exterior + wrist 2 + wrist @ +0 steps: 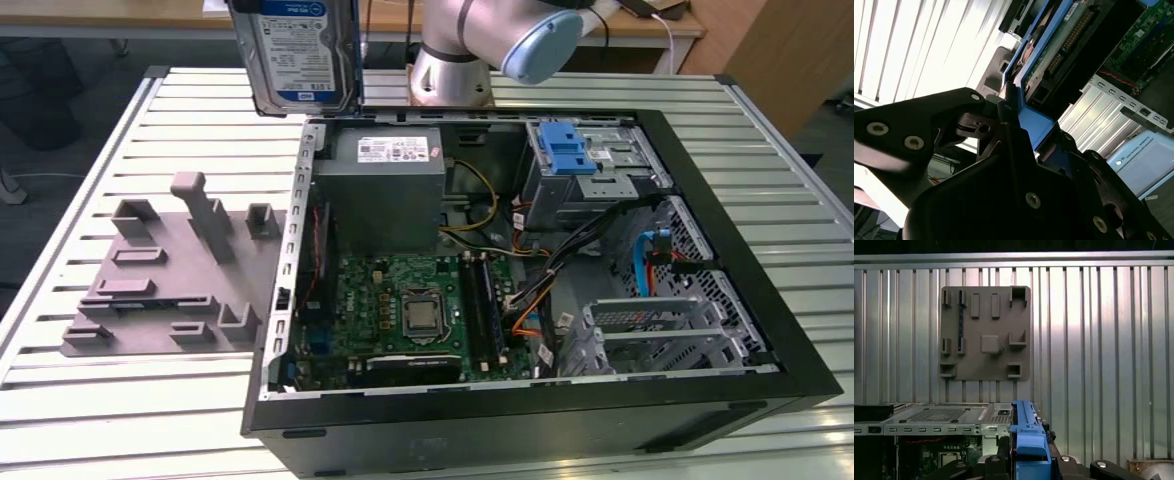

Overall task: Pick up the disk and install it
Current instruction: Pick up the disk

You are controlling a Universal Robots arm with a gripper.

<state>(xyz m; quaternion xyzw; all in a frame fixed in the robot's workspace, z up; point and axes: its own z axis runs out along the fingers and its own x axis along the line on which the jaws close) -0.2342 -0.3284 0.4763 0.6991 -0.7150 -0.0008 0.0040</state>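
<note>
The exterior view looks down at a slant from high off the side of the case (534,430) opposite the arm (447,70). It stands far enough back to take in the whole case, the table (134,400) around it and the grey board (160,280) beside it.

The first wrist view faces straight down from above the case's rim, over the disk (1029,440). It shares the board, table and case with the exterior view.

The second wrist view sits close against the gripper (1011,107) clasping the disk and looks along it toward the case.
</note>
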